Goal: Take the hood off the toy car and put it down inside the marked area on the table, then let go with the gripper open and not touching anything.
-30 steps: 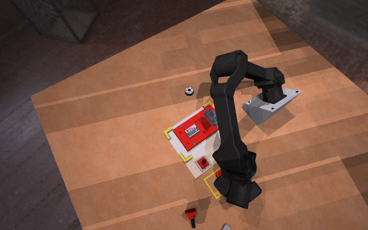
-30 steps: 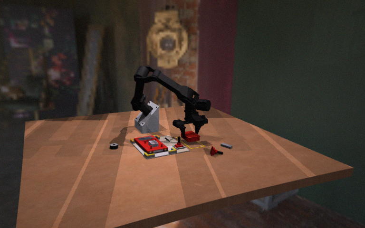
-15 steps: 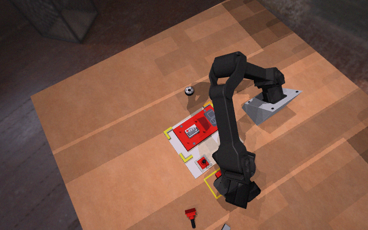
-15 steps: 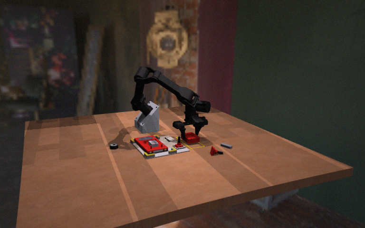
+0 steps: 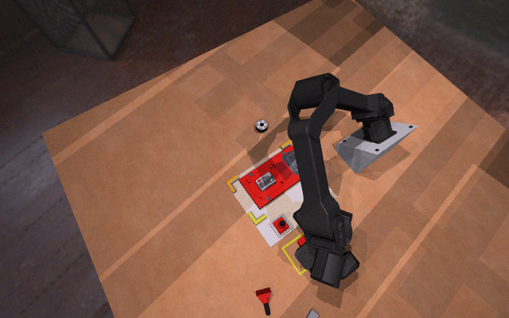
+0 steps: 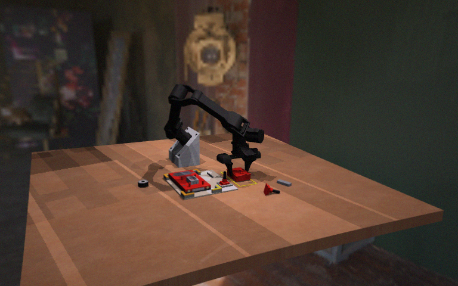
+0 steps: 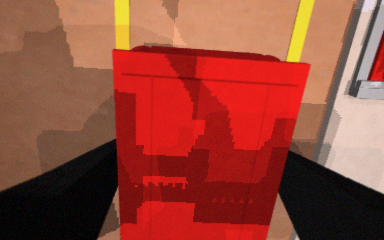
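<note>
Hood [image 7: 206, 150], a red flat panel, sits clamped between the two black fingers, one pressed on each long side. From the side view the hood [image 6: 240, 174] is low over the counter [image 6: 295, 212], inside the yellow outline [image 6: 244, 183]; whether its underside touches the wood cannot be told. In the wrist view two yellow lines [image 7: 300, 30] of that outline run out from behind the hood's far edge toward 12 o'clock. From above, most of the hood is hidden under the wrist, with only a red corner [image 5: 300, 242] showing at the outline's 12 o'clock side.

Gripper [image 6: 238, 166] points straight down, the arm [image 5: 312, 173] stretching from its grey base [image 5: 352, 155] across the car [image 5: 267, 181]. The car, red with a grey block [image 5: 265, 181] on its open front, lies on a pale mat [image 5: 285, 203] with yellow corner marks. At 5 o'clock from the car on the same mat stands a small red part with a black knob [image 5: 280, 224], just beside the outline.

At 7 o'clock from the gripper in the top view lies a red-headed tool [image 5: 264, 298] with a black handle, and near it a grey slab [image 5: 312, 313] at the picture's bottom edge. A dark ring [image 5: 262, 125] rests well apart from the car, at 12 o'clock.
</note>
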Controlling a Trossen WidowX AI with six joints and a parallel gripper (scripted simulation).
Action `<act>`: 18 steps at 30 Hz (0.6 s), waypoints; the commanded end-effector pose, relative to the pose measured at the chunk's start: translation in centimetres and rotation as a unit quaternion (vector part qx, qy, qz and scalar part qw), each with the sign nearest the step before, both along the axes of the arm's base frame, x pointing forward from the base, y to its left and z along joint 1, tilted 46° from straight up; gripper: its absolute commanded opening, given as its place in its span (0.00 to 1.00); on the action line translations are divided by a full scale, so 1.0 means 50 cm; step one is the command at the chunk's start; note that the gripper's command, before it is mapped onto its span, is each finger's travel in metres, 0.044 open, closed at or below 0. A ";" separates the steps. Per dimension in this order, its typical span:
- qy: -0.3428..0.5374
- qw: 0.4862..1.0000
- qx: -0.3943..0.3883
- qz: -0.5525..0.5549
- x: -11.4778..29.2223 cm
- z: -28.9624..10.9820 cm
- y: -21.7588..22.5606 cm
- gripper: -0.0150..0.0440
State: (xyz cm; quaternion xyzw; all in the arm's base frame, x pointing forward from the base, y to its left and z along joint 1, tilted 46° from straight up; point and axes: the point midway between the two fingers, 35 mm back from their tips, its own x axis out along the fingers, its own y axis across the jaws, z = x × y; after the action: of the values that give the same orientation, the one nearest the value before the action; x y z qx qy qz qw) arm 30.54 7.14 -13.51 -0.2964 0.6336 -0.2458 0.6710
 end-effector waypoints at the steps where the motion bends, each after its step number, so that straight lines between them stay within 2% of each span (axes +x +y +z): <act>1: 0.004 1.000 -0.003 0.003 -0.003 -0.003 -0.006 0.25; 5: 0.004 1.000 -0.003 0.003 -0.003 -0.005 -0.008 0.25; 18: 0.000 1.000 0.000 0.000 0.000 -0.003 -0.003 0.83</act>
State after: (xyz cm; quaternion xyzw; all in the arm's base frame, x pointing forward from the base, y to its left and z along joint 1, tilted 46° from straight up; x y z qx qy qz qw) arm 30.53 6.95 -13.68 -0.2967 0.6337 -0.2458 0.6708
